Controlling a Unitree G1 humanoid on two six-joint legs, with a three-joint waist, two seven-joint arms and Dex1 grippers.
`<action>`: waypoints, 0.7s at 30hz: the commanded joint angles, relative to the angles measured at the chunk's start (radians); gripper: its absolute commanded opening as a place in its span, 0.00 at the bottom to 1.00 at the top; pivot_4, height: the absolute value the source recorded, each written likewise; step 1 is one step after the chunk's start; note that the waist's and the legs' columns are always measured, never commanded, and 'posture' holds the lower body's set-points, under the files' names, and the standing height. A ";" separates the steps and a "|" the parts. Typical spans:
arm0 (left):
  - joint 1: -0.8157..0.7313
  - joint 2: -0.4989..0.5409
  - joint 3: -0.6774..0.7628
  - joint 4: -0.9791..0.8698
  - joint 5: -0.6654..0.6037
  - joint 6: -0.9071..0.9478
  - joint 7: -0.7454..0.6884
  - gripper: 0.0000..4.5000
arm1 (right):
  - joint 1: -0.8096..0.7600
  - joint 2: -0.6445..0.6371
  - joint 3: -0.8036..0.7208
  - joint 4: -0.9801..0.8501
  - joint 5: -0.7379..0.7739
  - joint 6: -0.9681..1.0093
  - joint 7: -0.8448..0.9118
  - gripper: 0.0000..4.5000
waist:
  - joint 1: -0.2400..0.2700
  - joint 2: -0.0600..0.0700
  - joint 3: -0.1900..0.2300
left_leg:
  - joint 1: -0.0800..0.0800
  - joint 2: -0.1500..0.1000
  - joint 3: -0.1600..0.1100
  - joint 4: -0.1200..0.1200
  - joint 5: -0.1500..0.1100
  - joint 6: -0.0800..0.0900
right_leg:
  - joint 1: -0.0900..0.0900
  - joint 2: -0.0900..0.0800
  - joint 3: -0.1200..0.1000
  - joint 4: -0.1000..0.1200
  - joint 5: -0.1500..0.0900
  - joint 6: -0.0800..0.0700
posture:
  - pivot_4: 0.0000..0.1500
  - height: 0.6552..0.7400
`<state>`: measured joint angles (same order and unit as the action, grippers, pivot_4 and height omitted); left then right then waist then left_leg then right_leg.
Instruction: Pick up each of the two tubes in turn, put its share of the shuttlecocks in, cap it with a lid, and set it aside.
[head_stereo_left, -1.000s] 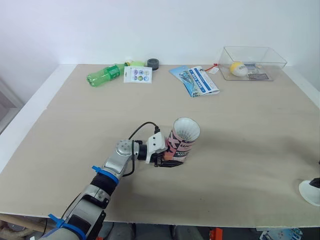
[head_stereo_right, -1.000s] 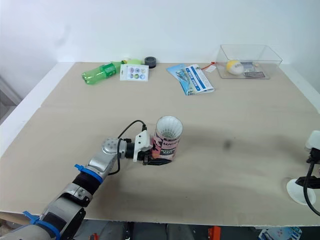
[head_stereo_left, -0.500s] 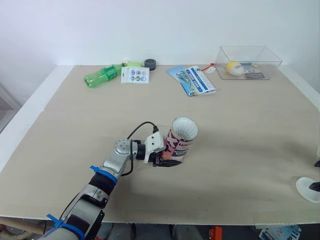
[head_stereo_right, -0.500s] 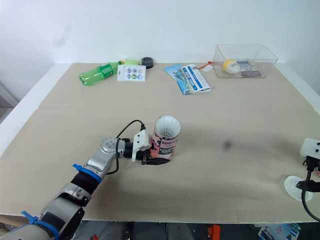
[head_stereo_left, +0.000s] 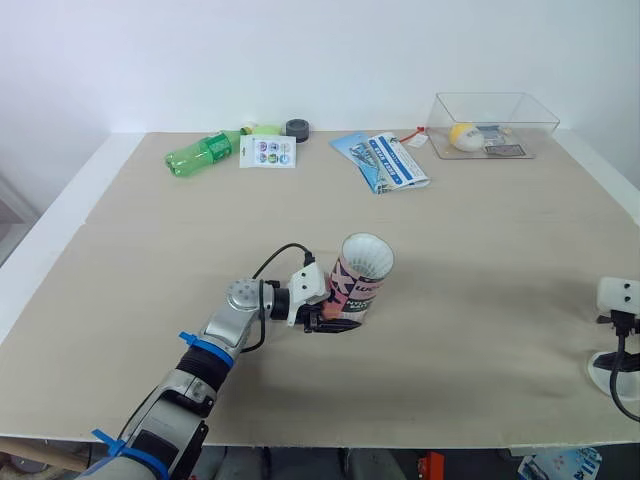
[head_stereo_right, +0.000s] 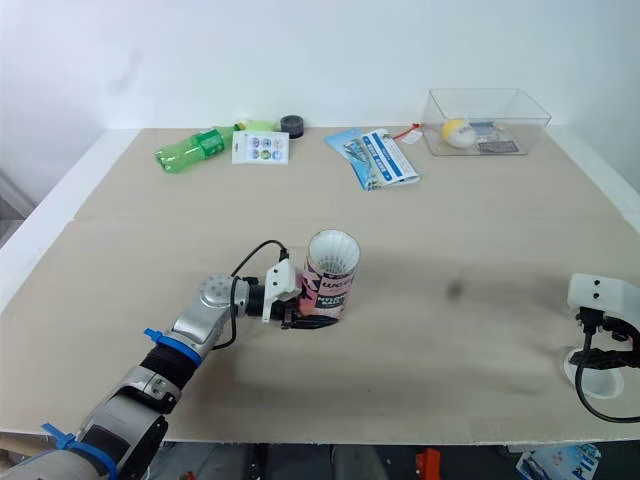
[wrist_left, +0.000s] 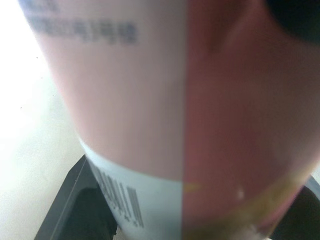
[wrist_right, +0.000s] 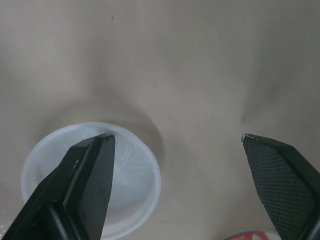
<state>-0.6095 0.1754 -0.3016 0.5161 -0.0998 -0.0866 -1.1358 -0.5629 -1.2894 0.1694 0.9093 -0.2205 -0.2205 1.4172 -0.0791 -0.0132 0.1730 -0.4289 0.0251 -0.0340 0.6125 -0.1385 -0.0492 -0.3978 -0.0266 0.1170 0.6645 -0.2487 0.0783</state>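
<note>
Pink tube (head_stereo_left: 360, 288) sits near the middle of the counter (head_stereo_left: 480, 210), close to upright with its open mouth leaning a little toward the robot's right. The left gripper (head_stereo_left: 336, 320) has its fingers clamped on the tube low down by the base. Whether the base rests on the counter or hangs just above it I cannot tell. A white shuttlecock (head_stereo_left: 368, 256) skirt shows in the mouth, so this tube looks loaded and ready for capping. The white lid (wrist_right: 125, 190) lies flat near the counter's near right edge. Over it hangs the right gripper (wrist_right: 175, 137), fingers (wrist_right: 92, 165) spread wide and one of them above the lid, which lies off to one side rather than centred between them. The tube is probably thin printed card: light, smooth, easily dented, so a moderate squeeze low on the wall suits it, though the mouth may sway when pressed. The lid looks like thin, flexible plastic lying flush, best pinched across its rim once the fingers are centred.
</note>
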 joint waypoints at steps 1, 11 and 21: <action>0.012 0.011 0.009 -0.008 0.000 0.016 0.011 0.62 | -0.044 0.001 0.038 0.063 -0.060 -0.051 -0.013 0.97 | 0.000 0.000 0.000 | 0.000 0.000 0.000 0.000 0.000 0.000 | 0.000 0.000 0.000 0.000 0.000 0.000 | 1.00 1.00; 0.007 0.020 0.008 -0.008 0.000 0.023 0.009 0.62 | -0.077 0.013 0.057 0.115 -0.077 -0.088 -0.006 0.97 | 0.000 0.000 0.000 | 0.001 0.000 0.001 0.000 0.000 0.000 | 0.001 0.000 0.001 0.000 0.000 0.000 | 1.00 1.00; -0.017 0.007 0.009 0.012 0.000 0.025 0.011 0.62 | -0.065 0.042 0.073 0.120 -0.087 -0.115 0.000 0.45 | -0.004 -0.011 -0.001 | 0.008 0.000 0.002 -0.001 0.000 0.000 | 0.008 0.000 0.003 0.000 0.000 -0.001 | 1.00 1.00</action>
<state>-0.6168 0.1793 -0.3016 0.5203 -0.0994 -0.0653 -1.1251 -0.6360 -1.2575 0.2349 1.0225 -0.2988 -0.3297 1.4184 -0.0827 -0.0243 0.1724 -0.4207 0.0251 -0.0318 0.6122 -0.1385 -0.0492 -0.3893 -0.0268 0.1200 0.6643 -0.2485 0.0774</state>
